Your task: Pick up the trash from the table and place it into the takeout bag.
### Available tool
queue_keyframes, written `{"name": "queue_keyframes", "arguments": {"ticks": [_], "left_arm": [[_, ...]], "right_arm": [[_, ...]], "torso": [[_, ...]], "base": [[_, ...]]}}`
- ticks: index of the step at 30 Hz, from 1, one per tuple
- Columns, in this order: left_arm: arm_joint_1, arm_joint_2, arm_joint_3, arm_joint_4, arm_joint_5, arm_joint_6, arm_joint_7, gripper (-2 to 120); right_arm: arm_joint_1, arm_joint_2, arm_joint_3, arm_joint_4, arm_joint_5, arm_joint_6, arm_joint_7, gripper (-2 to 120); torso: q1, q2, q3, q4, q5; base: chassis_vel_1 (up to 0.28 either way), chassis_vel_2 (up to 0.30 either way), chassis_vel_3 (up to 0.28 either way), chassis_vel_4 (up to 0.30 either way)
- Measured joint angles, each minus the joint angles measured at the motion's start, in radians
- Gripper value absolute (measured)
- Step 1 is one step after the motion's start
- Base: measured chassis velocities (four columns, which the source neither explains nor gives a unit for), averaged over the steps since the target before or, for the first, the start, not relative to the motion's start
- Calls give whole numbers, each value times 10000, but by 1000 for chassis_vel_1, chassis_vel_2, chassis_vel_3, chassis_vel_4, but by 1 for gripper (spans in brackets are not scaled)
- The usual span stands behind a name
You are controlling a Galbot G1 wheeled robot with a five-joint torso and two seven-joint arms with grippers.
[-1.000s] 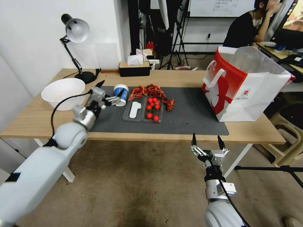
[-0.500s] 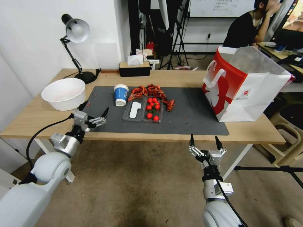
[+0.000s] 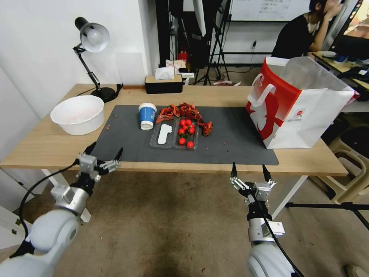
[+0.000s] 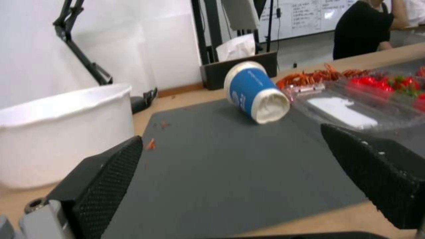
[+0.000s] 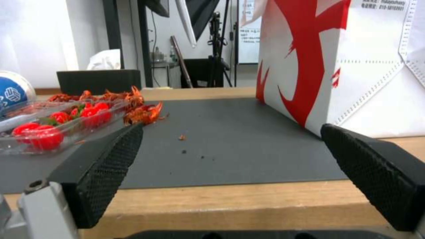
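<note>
On the dark grey mat of the table a blue-and-white paper cup lies beside a clear plastic tray of cherry tomatoes. Red crayfish shells lie just behind the tray. A white bowl sits at the table's left. The takeout bag stands open on the right. My left gripper hangs open and empty at the front edge, well short of the cup. My right gripper is open below the front edge, facing the bag.
A black desk lamp and a black tissue box stand at the back of the table. Small red crumbs dot the mat. A stool and a tripod leg are on the floor at the right.
My left gripper has drawn back from beside the paper cup to the table's front edge and dropped lower, still open and empty. The right gripper has barely moved.
</note>
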Motion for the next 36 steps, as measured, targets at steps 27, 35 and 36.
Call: {"name": "queue_keyframes", "arguments": {"ticks": [27, 35, 36], "left_arm": [[638, -704, -72, 166, 563, -776, 4, 100], [-524, -595, 901, -14, 452, 143, -360, 100], [-746, -556, 1092, -14, 360, 267, -408, 100]], "right_arm": [[-244, 18, 18, 58, -1, 98, 38, 100], [-330, 56, 54, 163, -25, 108, 38, 100], [-333, 62, 59, 177, -28, 106, 38, 100]], "torso": [[0, -2, 1, 0, 0], [0, -2, 1, -2, 0], [0, -2, 1, -1, -1]], "base": [[0, 0, 0, 0], [0, 0, 0, 0], [0, 0, 0, 0]]}}
